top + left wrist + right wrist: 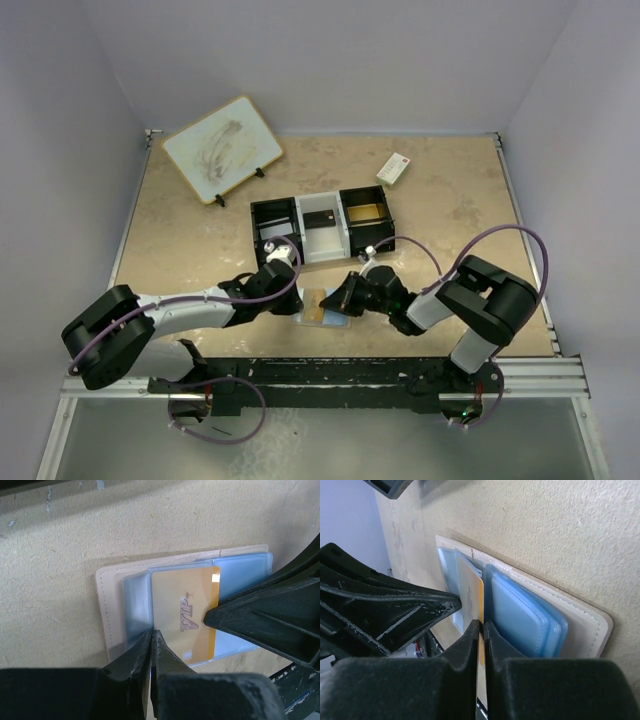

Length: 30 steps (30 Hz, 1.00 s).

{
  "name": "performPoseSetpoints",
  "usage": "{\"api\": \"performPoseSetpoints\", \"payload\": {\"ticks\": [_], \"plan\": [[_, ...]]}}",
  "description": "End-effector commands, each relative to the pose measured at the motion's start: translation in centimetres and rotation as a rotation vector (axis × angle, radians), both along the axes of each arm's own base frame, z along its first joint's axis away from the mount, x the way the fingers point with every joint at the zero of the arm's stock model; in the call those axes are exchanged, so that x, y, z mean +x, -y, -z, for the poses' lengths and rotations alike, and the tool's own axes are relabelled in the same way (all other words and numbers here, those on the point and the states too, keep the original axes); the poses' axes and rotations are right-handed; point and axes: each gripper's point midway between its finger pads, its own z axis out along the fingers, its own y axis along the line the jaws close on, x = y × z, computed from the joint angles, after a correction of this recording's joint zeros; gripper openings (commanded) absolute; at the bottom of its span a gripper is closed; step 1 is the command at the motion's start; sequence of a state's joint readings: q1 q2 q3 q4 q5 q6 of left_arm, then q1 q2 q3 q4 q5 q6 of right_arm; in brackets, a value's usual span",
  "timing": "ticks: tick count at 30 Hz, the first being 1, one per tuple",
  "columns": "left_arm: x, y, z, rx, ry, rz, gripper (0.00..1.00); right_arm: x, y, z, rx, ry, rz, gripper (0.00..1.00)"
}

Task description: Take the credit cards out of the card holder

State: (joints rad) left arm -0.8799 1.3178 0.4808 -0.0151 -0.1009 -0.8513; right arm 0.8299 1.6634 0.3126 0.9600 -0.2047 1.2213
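The card holder (322, 310) lies open on the table between both grippers, tan outside (106, 605) with pale blue plastic sleeves (525, 610). A gold card (185, 607) marked VIP sticks partly out of a sleeve. My right gripper (482, 626) is shut on the gold card's edge (470, 592); it also shows in the left wrist view (260, 617) and the top view (347, 297). My left gripper (151, 634) is shut with its tips on the edge of a blue sleeve (137, 605) beside the card, a blue sliver between the jaws. From above it sits left of the holder (297, 293).
A black-and-white three-compartment tray (297, 212) stands just behind the grippers. A white box with a red mark (394, 167) lies at the back right. A white board on a small stand (222, 148) is at the back left. The table's front rail (330, 372) is close.
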Motion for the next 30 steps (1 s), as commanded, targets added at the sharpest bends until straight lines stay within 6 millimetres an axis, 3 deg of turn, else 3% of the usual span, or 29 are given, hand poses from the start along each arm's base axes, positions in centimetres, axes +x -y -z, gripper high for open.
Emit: {"api": "performPoseSetpoints", "payload": {"ticks": [1, 3, 7, 13, 21, 25, 30], "plan": [[-0.7, -2.6, 2.1, 0.133, -0.031, -0.032, 0.0, -0.1, 0.6, -0.3, 0.024, 0.001, 0.012, 0.12], [-0.6, -2.7, 2.2, 0.136, -0.031, -0.037, 0.0, -0.2, 1.0, -0.3, 0.02, 0.001, 0.014, 0.14], [-0.6, -2.6, 2.1, 0.134, -0.028, -0.036, 0.0, -0.4, 1.1, -0.7, 0.048, 0.016, -0.001, 0.0], [-0.6, -2.6, 2.2, 0.136, -0.029, -0.033, 0.0, -0.3, 1.6, -0.8, 0.049, 0.019, 0.007, 0.0], [-0.6, -2.9, 1.9, 0.134, -0.018, -0.046, 0.0, 0.0, 4.2, -0.5, -0.045, 0.033, 0.048, 0.0], [0.0, -2.1, 0.3, 0.083, 0.014, -0.048, 0.0, 0.2, 4.0, -0.8, -0.072, 0.054, 0.01, 0.0], [1.5, -0.6, -3.3, 0.004, 0.089, -0.06, 0.12, 0.2, 2.9, -0.7, -0.049, 0.05, -0.038, 0.0]]}}
